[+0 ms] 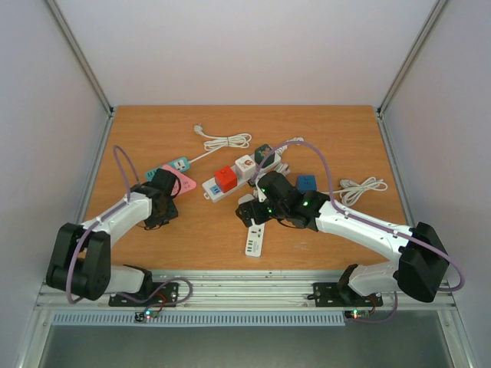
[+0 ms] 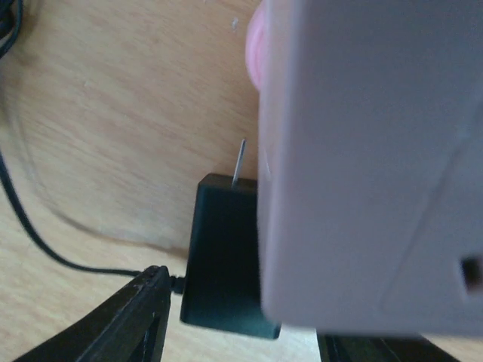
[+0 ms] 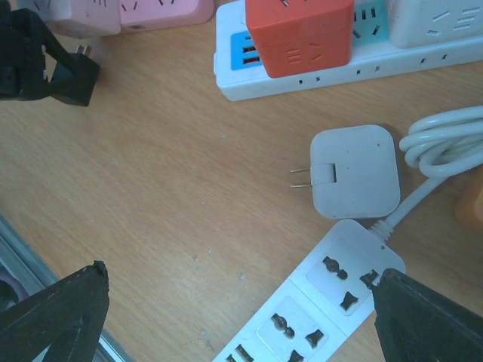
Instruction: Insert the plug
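Left wrist view puts the black plug [image 2: 223, 256] just beside the pink power strip [image 2: 362, 151] with one prong still bare, so insertion is not done. You have the gripping, lining up and pushing home left. Your left gripper [image 2: 241, 320] is still closing on the black plug, though the pink power strip blocks one finger. Your right gripper [image 3: 238, 279] hangs well apart from the pink power strip, fingers spread, holding nothing. Which socket the prongs face is hidden.
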`<action>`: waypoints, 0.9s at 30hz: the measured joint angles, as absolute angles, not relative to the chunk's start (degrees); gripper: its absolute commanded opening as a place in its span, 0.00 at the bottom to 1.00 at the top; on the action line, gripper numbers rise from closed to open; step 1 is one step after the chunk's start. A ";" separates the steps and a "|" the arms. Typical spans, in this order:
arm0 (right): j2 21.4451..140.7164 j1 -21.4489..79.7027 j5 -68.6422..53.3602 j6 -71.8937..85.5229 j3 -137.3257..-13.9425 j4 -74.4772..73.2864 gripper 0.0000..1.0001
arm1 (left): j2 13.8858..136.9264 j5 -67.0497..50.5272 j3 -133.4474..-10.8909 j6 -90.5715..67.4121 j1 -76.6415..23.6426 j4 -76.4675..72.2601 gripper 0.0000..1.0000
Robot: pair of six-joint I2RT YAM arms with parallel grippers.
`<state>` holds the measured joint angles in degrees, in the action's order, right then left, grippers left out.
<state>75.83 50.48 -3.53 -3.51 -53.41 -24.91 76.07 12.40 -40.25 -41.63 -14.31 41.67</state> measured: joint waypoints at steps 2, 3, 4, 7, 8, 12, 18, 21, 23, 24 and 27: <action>75.83 50.48 -3.64 -3.53 -53.43 -24.91 0.95 | 77.47 12.49 -40.25 -41.39 -14.31 40.36 0.51; 75.83 50.48 -3.73 -3.55 -53.43 -24.91 0.95 | 78.06 12.62 -40.25 -41.23 -14.31 39.81 0.51; 75.83 50.48 -3.79 -3.55 -53.43 -24.91 0.95 | 78.54 12.82 -40.25 -41.06 -14.31 39.35 0.52; 75.85 50.48 -4.03 -3.57 -53.43 -24.91 0.95 | 79.37 13.50 -40.27 -40.73 -14.31 38.35 0.54; 75.85 50.48 -4.10 -3.55 -53.43 -24.91 0.95 | 79.66 13.78 -40.38 -40.73 -14.31 38.35 0.54; 75.83 50.48 -4.19 -3.55 -53.43 -24.91 0.95 | 80.84 14.92 -40.82 -40.64 -14.31 37.45 0.51; 75.83 50.48 -4.38 -3.53 -53.43 -24.91 0.95 | 80.90 14.72 -40.80 -40.66 -14.31 37.01 0.40; 75.83 50.48 -4.40 -3.49 -53.43 -24.91 0.95 | 80.23 13.98 -40.69 -40.91 -14.31 37.21 0.39; 75.83 50.48 -4.49 -3.42 -53.43 -24.91 0.95 | 78.96 13.21 -40.36 -40.99 -14.31 38.22 0.38; 75.83 50.48 -4.56 -3.38 -53.43 -24.88 0.95 | 78.00 12.84 -40.32 -41.10 -14.31 38.94 0.38; 75.83 50.48 -4.75 -3.16 -53.43 -24.88 0.94 | 73.82 11.68 -40.32 -41.36 -14.31 40.93 0.38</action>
<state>75.83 50.48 -4.75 -3.16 -53.43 -24.88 73.82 11.68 -40.32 -41.36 -14.31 40.93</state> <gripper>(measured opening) 0.948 0.390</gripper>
